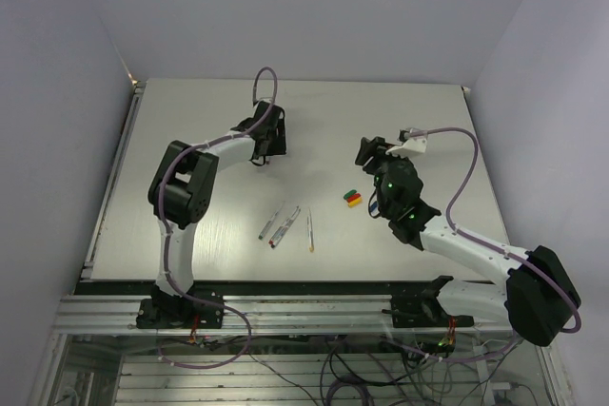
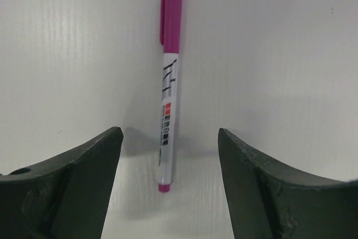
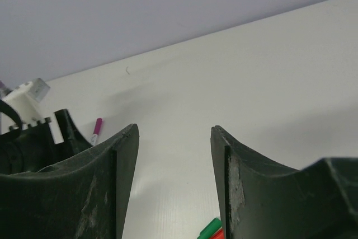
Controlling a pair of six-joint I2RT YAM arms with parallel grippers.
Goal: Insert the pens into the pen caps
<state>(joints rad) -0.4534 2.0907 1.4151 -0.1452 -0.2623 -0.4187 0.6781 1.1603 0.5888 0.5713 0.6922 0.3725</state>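
Observation:
A white pen (image 2: 169,99) with a magenta cap (image 2: 171,18) on it lies flat on the table, between the open fingers of my left gripper (image 2: 169,138), its tail end nearest the jaws. In the top view my left gripper (image 1: 264,154) hangs over the table's far middle. Four uncapped pens (image 1: 285,227) lie near the front centre. Green, yellow and red caps (image 1: 353,199) sit together to their right. My right gripper (image 1: 369,153) is open and empty above and just beyond those caps; the green cap (image 3: 210,229) shows low between its fingers. The blue cap is not clearly seen.
The white table (image 1: 190,140) is walled by pale panels at the back and sides. The left arm's gripper (image 3: 33,144) and the magenta pen (image 3: 96,131) show at the left of the right wrist view. A metal rail (image 1: 285,306) runs along the near edge.

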